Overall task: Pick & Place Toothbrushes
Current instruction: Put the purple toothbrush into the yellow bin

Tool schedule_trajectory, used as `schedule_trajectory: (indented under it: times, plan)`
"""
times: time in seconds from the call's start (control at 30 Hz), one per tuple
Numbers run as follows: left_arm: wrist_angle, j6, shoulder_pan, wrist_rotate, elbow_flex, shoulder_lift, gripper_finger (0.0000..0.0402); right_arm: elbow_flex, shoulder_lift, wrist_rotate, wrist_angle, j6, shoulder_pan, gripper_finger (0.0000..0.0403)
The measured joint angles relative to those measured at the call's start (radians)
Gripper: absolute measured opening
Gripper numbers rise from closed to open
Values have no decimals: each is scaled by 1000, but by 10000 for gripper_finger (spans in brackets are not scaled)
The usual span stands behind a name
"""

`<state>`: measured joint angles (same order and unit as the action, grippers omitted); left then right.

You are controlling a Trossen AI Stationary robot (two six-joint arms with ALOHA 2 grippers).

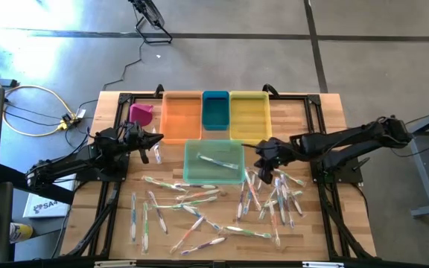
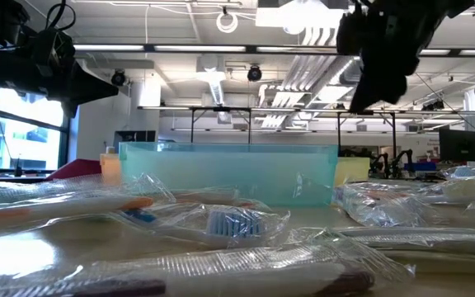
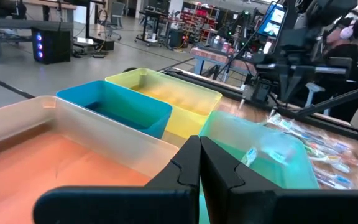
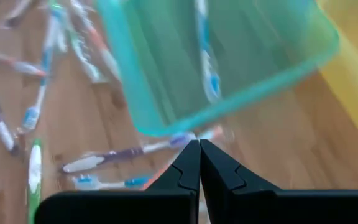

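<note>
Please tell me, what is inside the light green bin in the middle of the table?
The light green bin holds at least one toothbrush with blue accents, lying on its floor. The right wrist view shows it through the open top. The right gripper is just beside the bin's right edge.

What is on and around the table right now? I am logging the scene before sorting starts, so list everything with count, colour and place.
thin pale plastic toothbrushes: dozens, translucent with blue, green, pink and orange accents, scattered over the near half of the table; at least one lies inside the mint bin
translucent mint-green plastic bin: one, table centre
orange plastic bin: one, far row, leftmost
teal-blue plastic bin: one, far row, middle
yellow plastic bin: one, far row, rightmost
magenta plastic container: one, left of the orange bin
wooden table: one, light brown
yellow cable: one, on the floor left of the table
left end effector: shut, beside the orange bin
right end effector: shut, at the mint bin's right edge
</note>
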<state>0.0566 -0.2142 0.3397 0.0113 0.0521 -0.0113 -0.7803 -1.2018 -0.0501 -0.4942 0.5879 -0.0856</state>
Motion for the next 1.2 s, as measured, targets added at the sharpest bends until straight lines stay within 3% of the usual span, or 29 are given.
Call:
schedule_trajectory:
  times: [0.13,0.4,0.6,1.2]
  plan:
    - [0,0,0,0,0,0,0,0,0,26,-73,90,0,2]
    - [-1,0,0,0,0,0,0,0,0,28,-98,89,0,2]
    - [-2,0,0,0,0,0,0,0,0,-38,-55,-40,0,2]
    - [-2,0,0,0,0,0,0,0,0,-128,-130,36,7,2]
